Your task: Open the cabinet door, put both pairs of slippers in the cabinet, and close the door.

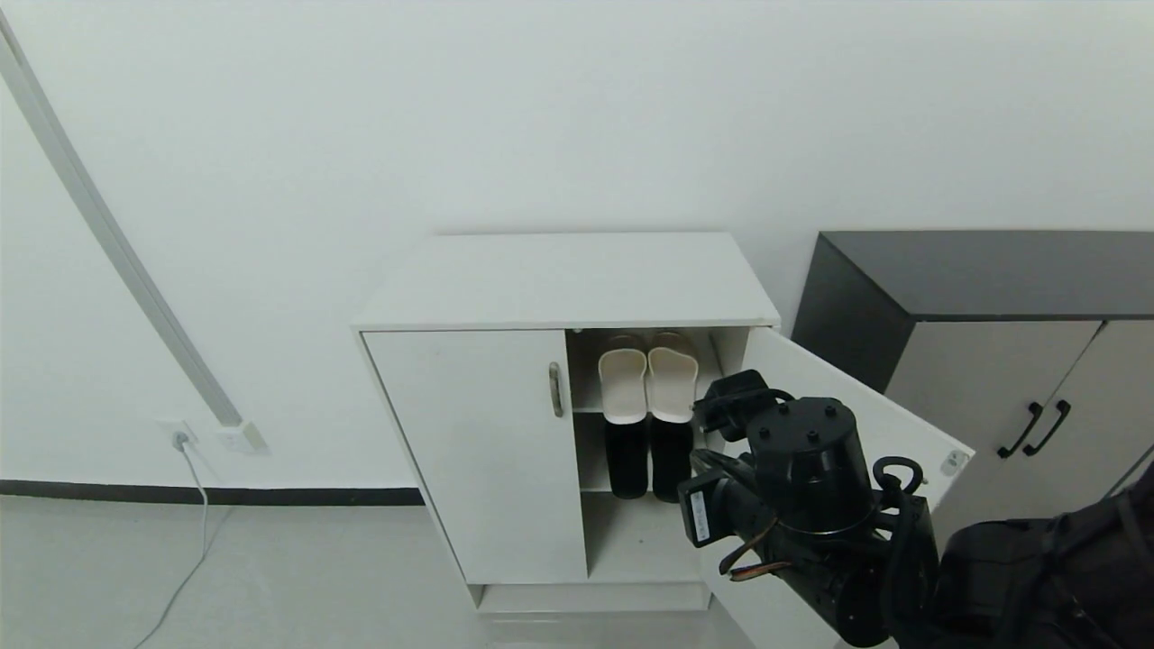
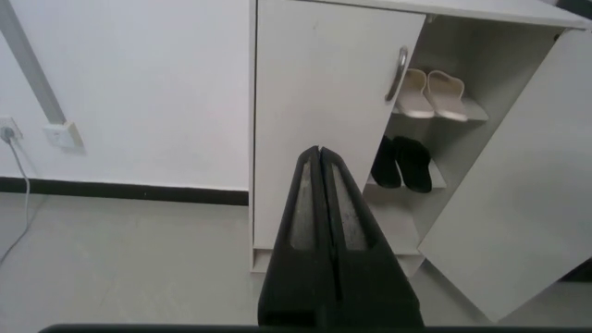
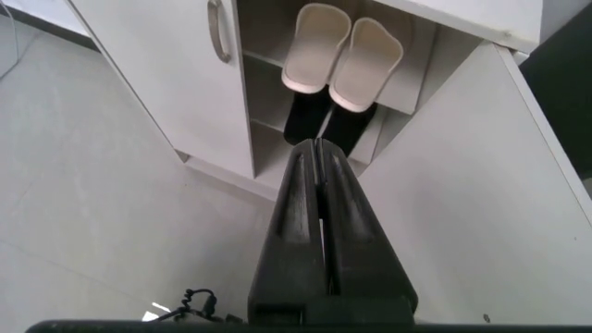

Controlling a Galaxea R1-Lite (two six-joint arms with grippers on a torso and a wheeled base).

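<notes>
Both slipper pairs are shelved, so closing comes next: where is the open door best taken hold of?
Its free edge, coming from the robot's right onto the outer face: the open door swings out towards the robot, inner face showing, and that edge likely gives the most leverage.

Three cameras, one target: the cabinet (image 1: 559,279), caught from every side!
Head view sits high and set back, looking forward and down on the cabinet top, its front and the wall (image 1: 361,117) behind; left wrist view is low and farther out, facing the closed door (image 2: 319,92) past the left hand (image 2: 320,153); right wrist view is nearer, tipped steeply down over the right hand (image 3: 318,146) into the open half; all three share the cream slippers (image 1: 647,383) above the black slippers (image 1: 647,460).
</notes>
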